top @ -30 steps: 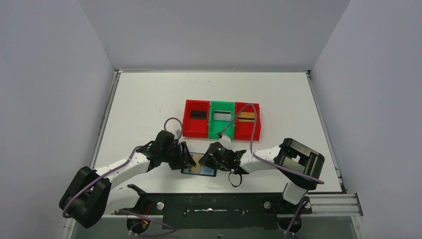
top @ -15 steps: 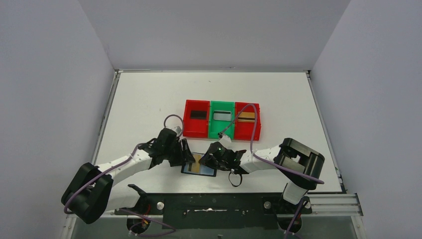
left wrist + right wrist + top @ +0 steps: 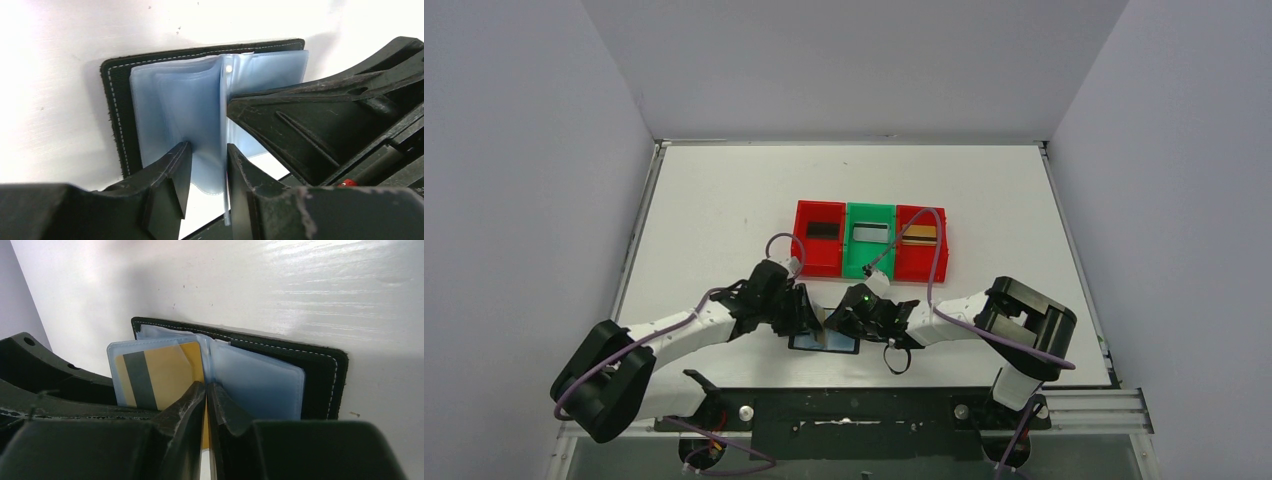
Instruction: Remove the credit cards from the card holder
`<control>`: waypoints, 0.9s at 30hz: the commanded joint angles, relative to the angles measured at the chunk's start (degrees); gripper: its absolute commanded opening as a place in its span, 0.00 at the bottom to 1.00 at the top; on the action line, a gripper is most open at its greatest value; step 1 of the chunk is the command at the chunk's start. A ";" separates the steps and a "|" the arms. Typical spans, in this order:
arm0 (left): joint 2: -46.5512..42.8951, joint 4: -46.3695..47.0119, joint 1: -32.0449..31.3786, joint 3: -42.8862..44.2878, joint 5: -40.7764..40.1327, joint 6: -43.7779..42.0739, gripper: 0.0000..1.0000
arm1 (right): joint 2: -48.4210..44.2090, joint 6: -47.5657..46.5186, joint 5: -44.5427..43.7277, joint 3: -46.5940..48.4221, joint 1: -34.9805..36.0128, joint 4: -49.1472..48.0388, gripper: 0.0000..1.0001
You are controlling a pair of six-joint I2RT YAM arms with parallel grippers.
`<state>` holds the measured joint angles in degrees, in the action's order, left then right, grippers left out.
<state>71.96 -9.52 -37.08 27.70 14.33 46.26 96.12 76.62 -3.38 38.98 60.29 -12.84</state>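
Both my pincers are working at the open card holder (image 3: 844,347).
My right pincer (image 3: 206,386) is pinching the sleeve (image 3: 150,346) holding a gold credit card (image 3: 165,372). My left pincer (image 3: 209,147) is straddling clear pages (image 3: 180,100), narrowly parted, with the holder lying on the table (image 3: 724,200).

The white desk (image 3: 724,200) holds the open black card holder (image 3: 824,343) near the front. Behind it a red tray (image 3: 816,266), a green tray (image 3: 856,256) and another red tray (image 3: 914,268) touch.
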 commanded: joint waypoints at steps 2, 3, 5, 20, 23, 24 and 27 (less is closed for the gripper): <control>-2.81 -3.12 -0.46 2.76 -3.16 -1.03 0.23 | 0.84 -0.85 -1.73 -0.78 -0.43 3.20 0.11; -3.18 -3.21 -0.45 2.80 -3.35 -1.08 0.19 | 0.91 -0.89 -1.65 -0.71 -0.38 3.25 0.11; -3.84 -2.87 -0.45 2.79 -3.09 -1.13 0.14 | 1.07 -1.01 -1.55 -0.62 -0.37 3.26 0.11; -6.44 -9.90 0.07 5.16 -9.49 -2.48 0.33 | -0.54 -2.29 -1.19 -1.61 -0.38 0.17 0.20; -6.25 -10.53 0.05 5.28 -10.14 -3.35 0.36 | -0.01 -2.74 -0.17 -1.50 -0.35 -1.50 0.22; -5.97 -10.13 0.02 5.15 -9.53 -3.59 0.37 | 0.43 -2.92 0.26 -1.41 -0.38 -2.04 0.22; -3.97 -8.47 0.08 4.75 -6.68 -4.44 0.36 | 1.35 -2.83 1.34 -1.24 -0.41 -3.34 0.22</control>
<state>66.76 -19.20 -37.32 30.37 6.04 44.05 96.14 75.40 -2.57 38.46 60.29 -15.53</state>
